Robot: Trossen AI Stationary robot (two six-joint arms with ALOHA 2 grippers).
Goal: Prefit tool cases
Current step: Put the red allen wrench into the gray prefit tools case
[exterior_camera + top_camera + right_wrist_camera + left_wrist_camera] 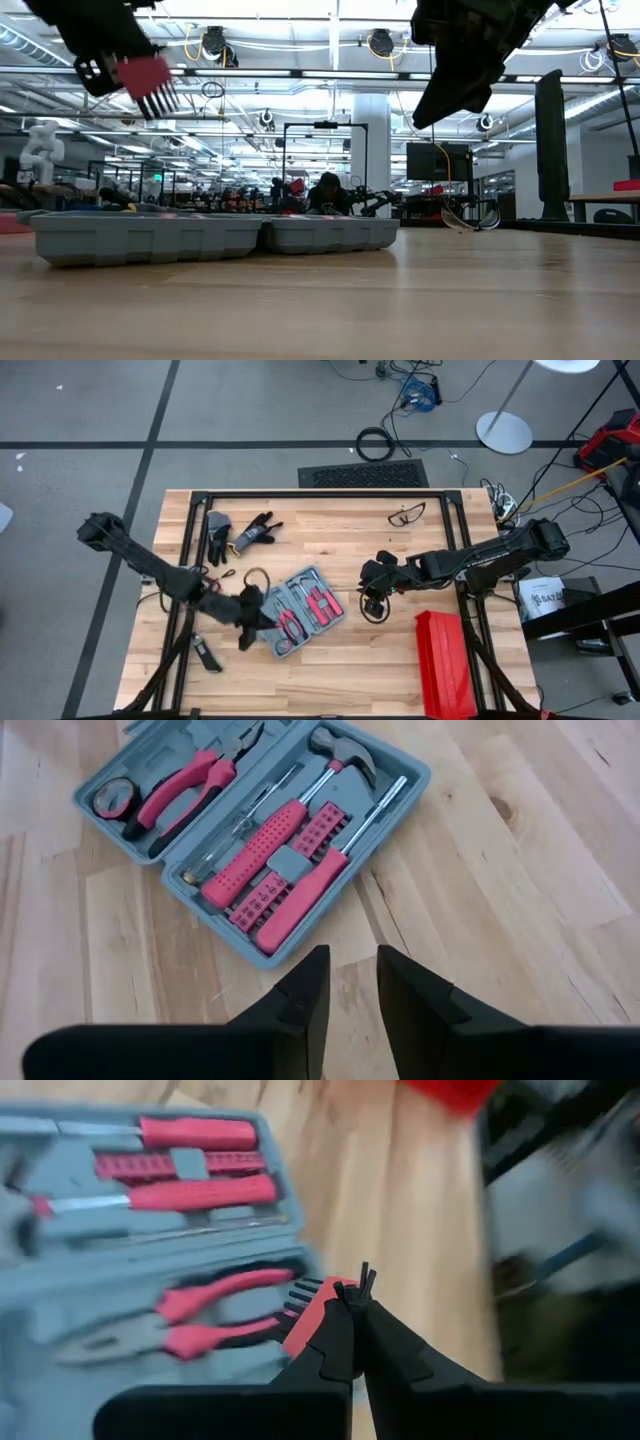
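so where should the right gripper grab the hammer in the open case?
Judging by the pose, the pink handle mid-length. The hammer lies flat in its slot in the tool case, so come straight down with the right gripper, fingers straddling the handle's width; the steel head sits tight by the wall.

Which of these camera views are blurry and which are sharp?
Left wrist view: motion-smeared, the tool case and table streaked. Right wrist view: crisp, the hammer and wood grain clear. Low view: near tabletop soft, ceiling lights bright. High view: evenly lit, sharp.
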